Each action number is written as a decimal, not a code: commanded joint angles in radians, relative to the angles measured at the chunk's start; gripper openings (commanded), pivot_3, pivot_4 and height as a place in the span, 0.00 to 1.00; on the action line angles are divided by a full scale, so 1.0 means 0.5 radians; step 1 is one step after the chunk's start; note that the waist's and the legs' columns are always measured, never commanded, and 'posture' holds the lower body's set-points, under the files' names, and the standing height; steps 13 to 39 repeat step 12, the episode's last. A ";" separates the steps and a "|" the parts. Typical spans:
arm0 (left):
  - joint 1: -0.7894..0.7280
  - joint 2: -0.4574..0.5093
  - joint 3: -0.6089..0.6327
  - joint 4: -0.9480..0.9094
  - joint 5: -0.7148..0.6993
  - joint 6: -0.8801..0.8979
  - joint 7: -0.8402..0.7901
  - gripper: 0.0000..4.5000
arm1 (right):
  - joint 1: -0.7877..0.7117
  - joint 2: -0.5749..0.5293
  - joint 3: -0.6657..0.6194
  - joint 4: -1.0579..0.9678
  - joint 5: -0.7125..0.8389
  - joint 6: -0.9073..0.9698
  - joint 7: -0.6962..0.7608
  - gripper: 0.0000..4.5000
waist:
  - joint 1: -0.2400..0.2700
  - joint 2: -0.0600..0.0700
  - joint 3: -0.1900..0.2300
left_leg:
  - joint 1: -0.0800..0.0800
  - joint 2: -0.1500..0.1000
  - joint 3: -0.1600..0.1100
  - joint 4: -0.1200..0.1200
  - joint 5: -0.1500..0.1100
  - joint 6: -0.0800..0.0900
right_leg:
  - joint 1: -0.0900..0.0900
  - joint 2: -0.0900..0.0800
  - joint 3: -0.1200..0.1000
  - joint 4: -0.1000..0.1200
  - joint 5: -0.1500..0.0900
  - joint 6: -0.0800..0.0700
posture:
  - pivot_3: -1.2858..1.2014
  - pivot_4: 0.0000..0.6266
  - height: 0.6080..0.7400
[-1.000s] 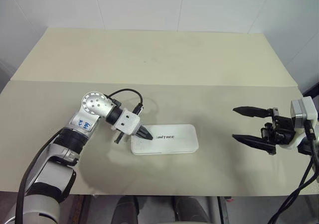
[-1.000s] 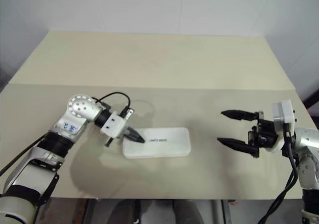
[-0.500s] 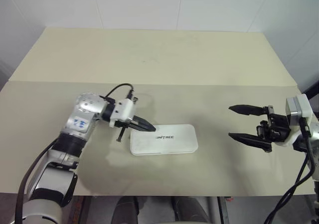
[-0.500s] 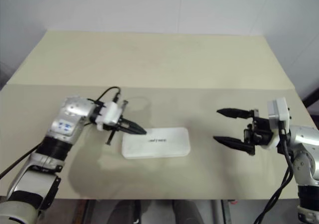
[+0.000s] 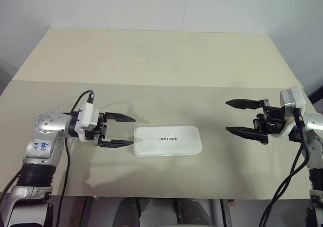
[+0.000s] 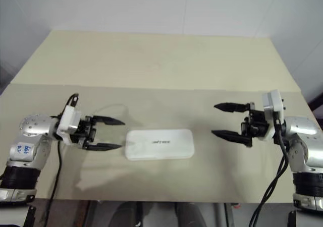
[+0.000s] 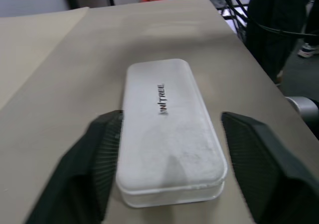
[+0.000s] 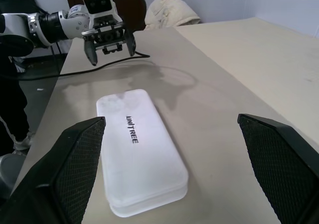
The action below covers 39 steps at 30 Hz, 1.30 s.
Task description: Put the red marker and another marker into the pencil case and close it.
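The white pencil case lies shut and flat on the table, logo side up. My left gripper is open and level just off the case's left end, with one finger on each side of that end and touching nothing. My right gripper is open too and hangs well to the right of the case, pointing at it. In the left wrist view the case lies between my fingers. The right wrist view has the case and, behind it, the left gripper. The red marker and the other marker are out of view.
The beige table has a seam running across it behind the case. Its front edge lies close below the case. A black cable loops over my left wrist.
My left gripper was shut with its tip on the case's left end. It has pulled back to the left, turned level and opened. The right gripper edged slightly toward the case.
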<state>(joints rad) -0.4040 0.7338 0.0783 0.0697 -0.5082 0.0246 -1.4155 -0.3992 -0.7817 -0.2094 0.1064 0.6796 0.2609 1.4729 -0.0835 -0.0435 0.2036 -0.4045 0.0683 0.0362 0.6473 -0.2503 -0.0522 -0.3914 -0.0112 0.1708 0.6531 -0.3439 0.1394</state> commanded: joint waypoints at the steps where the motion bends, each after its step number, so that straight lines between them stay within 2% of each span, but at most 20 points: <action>1: 0.019 0.043 0.106 -0.054 -0.065 0.015 0.016 1.00 | -0.056 -0.004 0.005 0.000 0.001 -0.016 0.057 1.00 | -0.001 0.000 0.000 | 0.000 0.000 0.000 -0.001 0.000 0.000 | 0.000 0.000 0.000 0.000 0.000 0.000 | 0.52 0.24 1.00; 8: 0.009 0.048 0.173 -0.012 -0.045 0.031 0.053 1.00 | 0.004 -0.014 -0.010 -0.091 0.029 0.043 0.052 1.00 | -0.002 0.001 0.000 | 0.000 0.001 0.000 -0.003 -0.001 -0.001 | -0.002 0.000 -0.001 0.000 -0.002 -0.003 | 0.52 0.24 1.00; 39: -0.041 0.014 0.157 0.036 -0.010 -0.033 0.077 1.00 | -0.018 0.004 -0.006 -0.096 0.014 0.043 0.023 1.00 | -0.002 0.001 0.000 | 0.000 0.001 0.000 -0.001 -0.001 -0.001 | -0.001 0.000 -0.001 0.000 -0.002 -0.002 | 0.52 0.24 1.00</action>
